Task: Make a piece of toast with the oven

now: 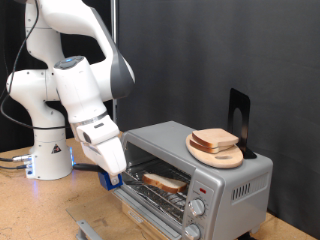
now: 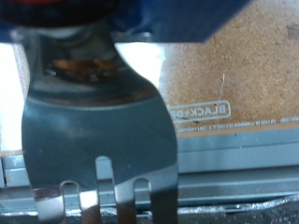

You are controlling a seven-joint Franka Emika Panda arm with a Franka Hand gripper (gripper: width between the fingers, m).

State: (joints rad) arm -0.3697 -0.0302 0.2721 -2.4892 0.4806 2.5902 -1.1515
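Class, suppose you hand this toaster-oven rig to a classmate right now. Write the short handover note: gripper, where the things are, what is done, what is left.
Gripper: low at the oven's open front, at the exterior view's left of the door; open or shut cannot be told.
Piece of toast: lying on the wire rack inside the oven.
Two more bread slices: on the wooden plate on top of the oven.
Done: bread loaded.
Left: oven door is down and not yet closed; knobs show no hand on them.
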